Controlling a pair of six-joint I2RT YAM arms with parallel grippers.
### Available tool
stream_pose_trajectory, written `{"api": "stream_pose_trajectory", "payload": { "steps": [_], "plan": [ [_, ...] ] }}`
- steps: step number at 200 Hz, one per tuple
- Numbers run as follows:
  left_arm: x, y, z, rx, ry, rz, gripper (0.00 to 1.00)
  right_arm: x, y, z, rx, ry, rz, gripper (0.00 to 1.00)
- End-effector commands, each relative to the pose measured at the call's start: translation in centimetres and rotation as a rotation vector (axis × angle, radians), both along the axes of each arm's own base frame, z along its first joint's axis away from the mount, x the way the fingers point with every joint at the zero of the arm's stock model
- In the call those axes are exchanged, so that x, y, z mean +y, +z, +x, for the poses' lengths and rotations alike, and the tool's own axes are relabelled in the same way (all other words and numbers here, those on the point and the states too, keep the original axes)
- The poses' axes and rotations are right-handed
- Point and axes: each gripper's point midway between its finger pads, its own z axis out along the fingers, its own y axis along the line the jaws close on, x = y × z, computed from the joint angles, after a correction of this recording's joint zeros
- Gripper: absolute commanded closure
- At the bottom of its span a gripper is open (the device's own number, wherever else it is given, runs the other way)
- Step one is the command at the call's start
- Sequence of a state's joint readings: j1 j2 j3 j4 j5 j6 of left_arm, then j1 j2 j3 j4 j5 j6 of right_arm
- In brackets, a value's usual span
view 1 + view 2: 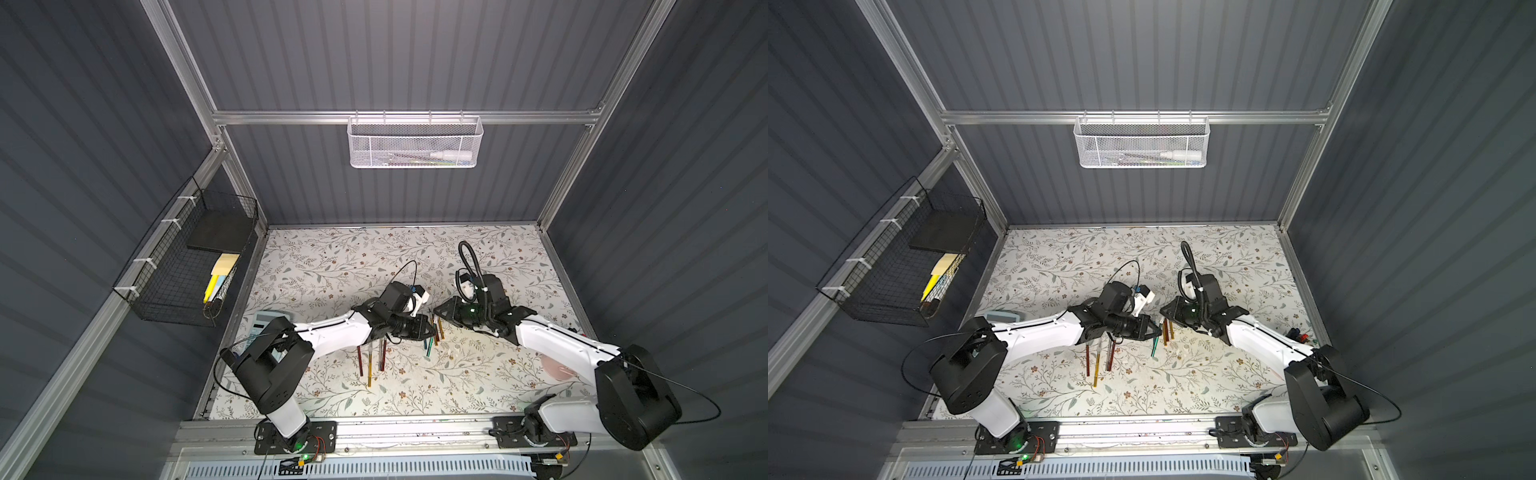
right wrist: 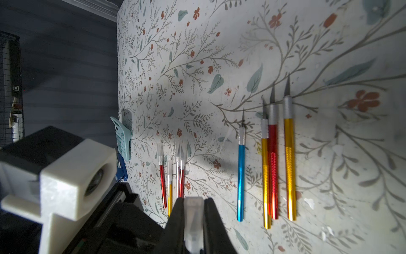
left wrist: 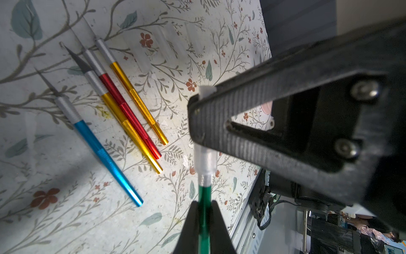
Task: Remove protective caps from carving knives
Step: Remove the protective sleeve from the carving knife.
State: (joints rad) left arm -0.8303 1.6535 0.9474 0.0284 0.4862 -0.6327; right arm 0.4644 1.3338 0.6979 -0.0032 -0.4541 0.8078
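We hold the green carving knife (image 3: 204,195) by its handle, our left gripper (image 3: 204,212) clamped on it above the middle of the table (image 1: 332,257), while our right gripper (image 2: 193,204) pinches its clear protective cap (image 2: 193,222), presumably so opposed pulls slide it off.

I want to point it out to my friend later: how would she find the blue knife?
On the floral table, look for the row of four uncapped knives with bare blades. The blue knife lies at one end, slightly apart from the gold and red ones, and is the only blue handle.
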Motion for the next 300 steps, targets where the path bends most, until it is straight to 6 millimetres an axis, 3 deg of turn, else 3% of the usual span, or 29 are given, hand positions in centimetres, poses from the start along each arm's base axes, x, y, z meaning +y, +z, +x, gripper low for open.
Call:
{"api": "stream_pose_trajectory", "payload": {
  "steps": [1,61,156,207,300],
  "plan": [
    [1.1,-0.5,0.3,-0.025,0.031,0.065,0.95,-0.7,0.5,0.1,0.003,-0.040,-0.044,0.90],
    [1.3,-1.8,0.1,-0.081,0.042,0.196,0.96,-2.8,0.1,1.0,0.030,-0.160,-0.156,0.94],
    [1.5,-2.7,-0.7,-0.065,0.031,0.216,0.97,-5.2,0.5,1.9,0.003,-0.273,-0.249,0.97],
    [0.9,-3.7,-2.8,-0.015,-0.054,0.202,0.97,-6.5,0.7,2.2,-0.013,-0.328,-0.298,0.98],
    [1.0,-5.0,-3.9,-0.011,-0.088,0.257,0.97,-8.2,1.4,2.4,-0.030,-0.374,-0.355,0.98]
  ]
}}
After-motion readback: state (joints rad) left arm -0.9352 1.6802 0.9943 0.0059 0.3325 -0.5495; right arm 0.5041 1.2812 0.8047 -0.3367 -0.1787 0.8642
